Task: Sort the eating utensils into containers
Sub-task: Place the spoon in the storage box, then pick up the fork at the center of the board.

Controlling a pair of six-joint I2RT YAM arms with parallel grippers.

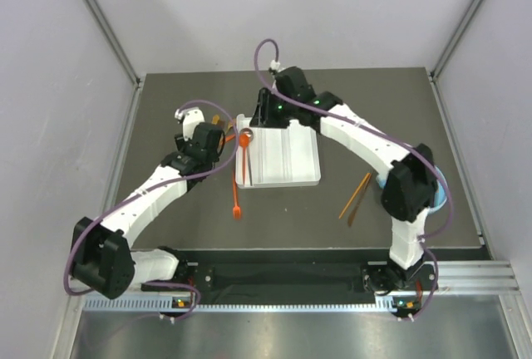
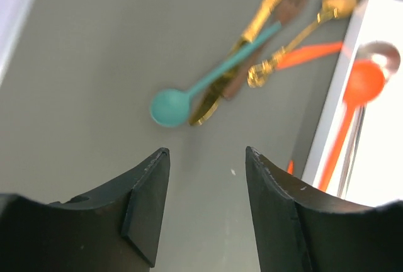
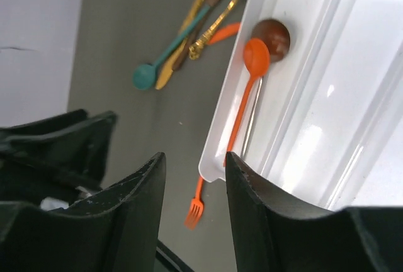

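Observation:
The white divided tray [image 1: 291, 159] lies mid-table. In its leftmost compartment an orange spoon [image 3: 255, 58] rests beside a silver metal spoon [image 3: 275, 36]. My right gripper [image 3: 194, 162] hangs open and empty above the tray's far left corner. My left gripper [image 2: 208, 158] is open over bare table, just left of the tray rim [image 2: 343, 77]. Ahead of it lie a teal spoon [image 2: 170, 107], gold utensils [image 2: 271, 7] and a gold spoon [image 2: 337, 1]. An orange fork [image 1: 237, 201] lies on the table below the tray's left edge.
Two orange-brown sticks [image 1: 356, 197] lie right of the tray. A light-blue object [image 1: 440, 194] shows partly behind the right arm. Grey walls close in the table on three sides.

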